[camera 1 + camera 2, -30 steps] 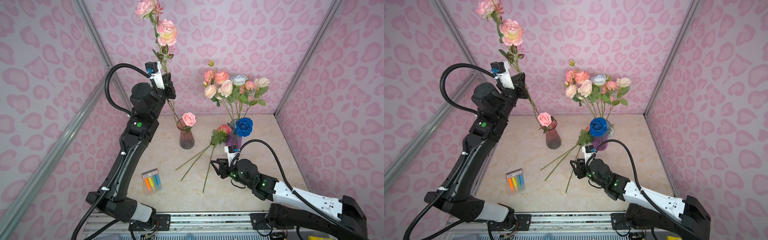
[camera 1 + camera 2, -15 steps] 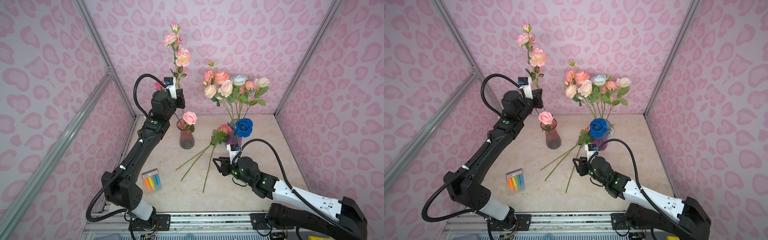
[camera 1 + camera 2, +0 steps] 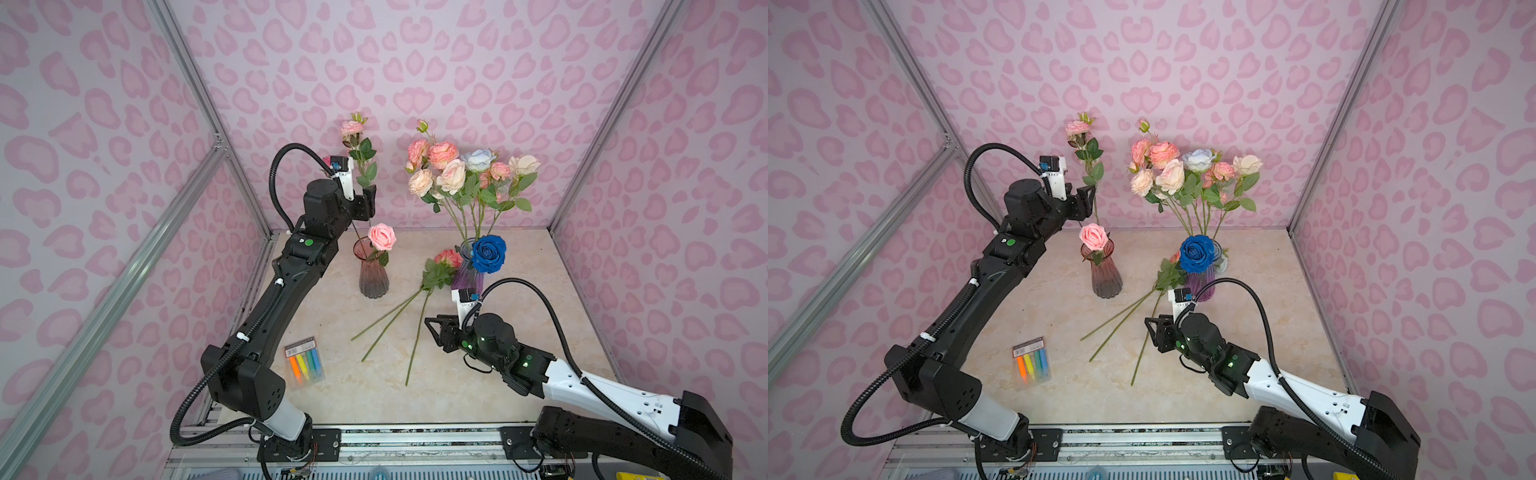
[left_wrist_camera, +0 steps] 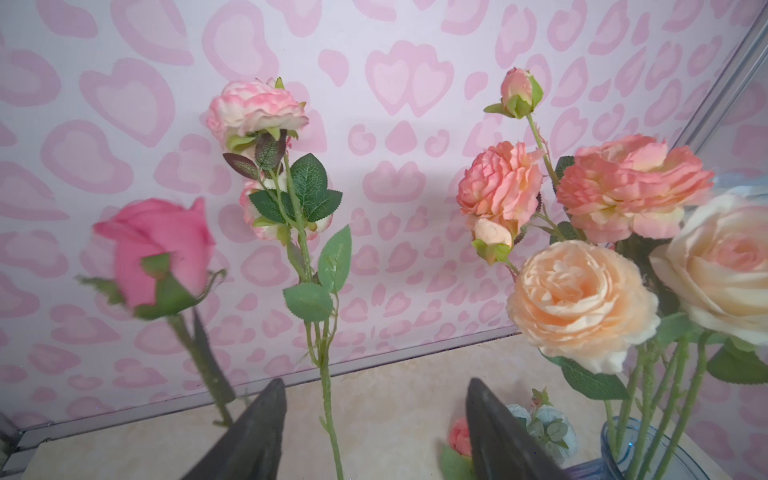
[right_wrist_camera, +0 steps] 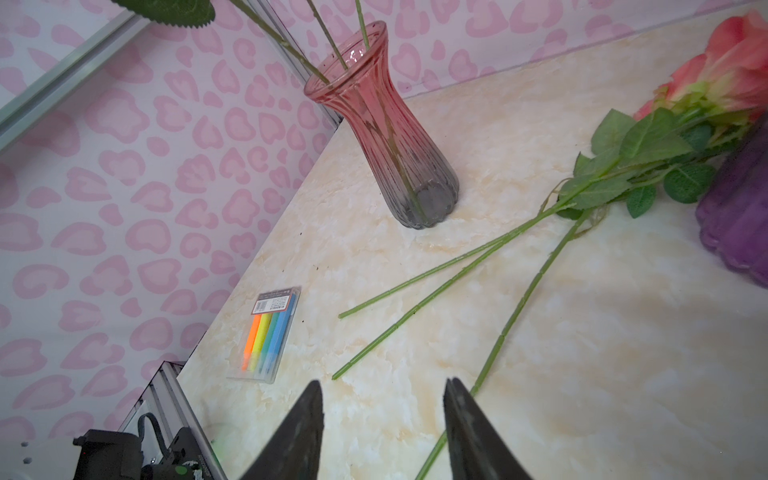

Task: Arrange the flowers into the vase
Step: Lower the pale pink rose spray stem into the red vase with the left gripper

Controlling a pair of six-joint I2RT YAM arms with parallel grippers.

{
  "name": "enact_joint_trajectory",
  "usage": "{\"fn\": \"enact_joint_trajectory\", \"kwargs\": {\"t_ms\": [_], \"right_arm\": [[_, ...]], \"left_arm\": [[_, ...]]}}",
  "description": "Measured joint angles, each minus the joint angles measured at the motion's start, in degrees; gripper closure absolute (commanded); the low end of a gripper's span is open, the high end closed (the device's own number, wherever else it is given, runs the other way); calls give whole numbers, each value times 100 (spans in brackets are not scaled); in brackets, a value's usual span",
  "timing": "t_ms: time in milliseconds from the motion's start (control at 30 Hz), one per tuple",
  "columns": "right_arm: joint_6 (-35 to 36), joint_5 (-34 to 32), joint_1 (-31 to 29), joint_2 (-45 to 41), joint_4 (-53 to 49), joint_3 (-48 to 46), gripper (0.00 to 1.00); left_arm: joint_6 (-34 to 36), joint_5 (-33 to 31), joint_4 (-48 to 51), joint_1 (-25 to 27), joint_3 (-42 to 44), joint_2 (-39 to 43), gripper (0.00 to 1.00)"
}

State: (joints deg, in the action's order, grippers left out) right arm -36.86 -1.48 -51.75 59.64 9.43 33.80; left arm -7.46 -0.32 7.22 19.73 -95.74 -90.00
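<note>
My left gripper [image 4: 374,399] stands wide open, its fingers [image 4: 257,432] on either side of a thin green stem without touching it as far as I can see, so it holds nothing. That stem belongs to the tall spray [image 3: 358,149], which stands nearly upright in the pink vase [image 3: 373,270], long axis vertical, pale pink heads up and foot down in the neck. I count three stems in the pink vase: the spray, a short pink rose [image 3: 382,237] leaning at the rim, and a magenta rose [image 4: 156,249], blurred in the left wrist view. My right gripper [image 5: 382,399] is about half open and empty, low over the table [image 3: 540,316] on the right-arm side of the pink vase. Three loose roses [image 5: 648,137] lie flat there, fanned out, heads level with the pink vase and cut ends pointing toward the near edge; one stem runs under the right fingers. Beyond them one purple vase [image 3: 467,279] carries an upright bouquet [image 3: 453,176] and one deep blue rose [image 3: 488,253]. One highlighter pack [image 3: 305,363] lies nearer than the pink vase.
</note>
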Motion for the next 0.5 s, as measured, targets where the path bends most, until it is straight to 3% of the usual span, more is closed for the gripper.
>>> {"fn": "enact_joint_trajectory", "kwargs": {"t_ms": [267, 500], "right_arm": [[68, 44, 28, 52, 24, 164, 52], [175, -168, 48, -186, -249, 328, 53]], "left_arm": [[-98, -328, 365, 2, 782, 1174, 25], [-389, -778, 369, 17, 2164, 2938, 38]]}}
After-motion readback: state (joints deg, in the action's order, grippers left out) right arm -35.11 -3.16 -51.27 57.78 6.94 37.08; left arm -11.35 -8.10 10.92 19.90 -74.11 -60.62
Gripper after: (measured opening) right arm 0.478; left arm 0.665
